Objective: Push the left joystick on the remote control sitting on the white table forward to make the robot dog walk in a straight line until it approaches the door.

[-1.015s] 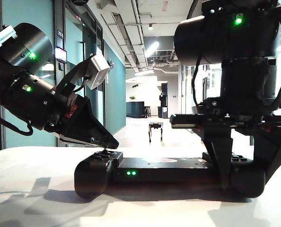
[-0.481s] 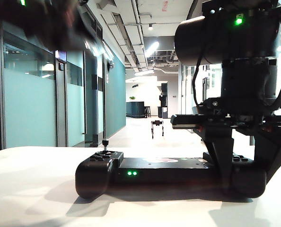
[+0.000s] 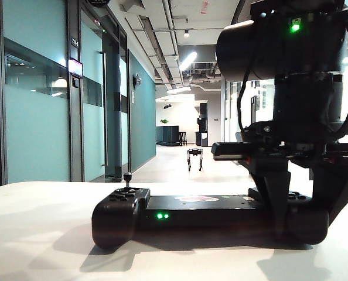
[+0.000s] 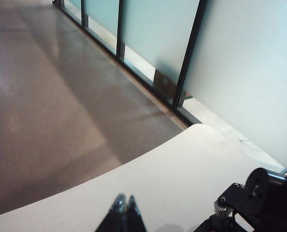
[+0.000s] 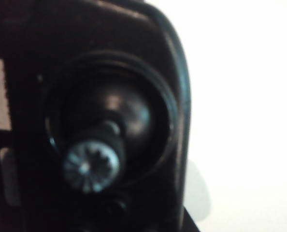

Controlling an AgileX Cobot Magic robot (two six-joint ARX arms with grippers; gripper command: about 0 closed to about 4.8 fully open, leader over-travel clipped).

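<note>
You'll find the remote control [image 3: 203, 218] lying flat on the white table [image 3: 39, 246], its left joystick [image 3: 127, 177] standing upright and untouched. Your right gripper [image 3: 300, 196] straddles the remote control's right-hand lobe, fingers down on either side, clamping it. Your left gripper [image 4: 124, 209] hangs above the table edge with its fingertips pressed together, holding nothing. Beyond the remote control, the robot dog [image 3: 194, 158] stands far down the corridor.

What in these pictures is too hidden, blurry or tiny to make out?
- Remote control's right end, exterior view: hidden behind the right claw, astride it.
- Right claw itself, right wrist view: out of frame; only a blurred thumbstick shows.
- Robot dog, exterior view: too small for detail.
- Left claw, left wrist view: cut off by the edge.
</note>
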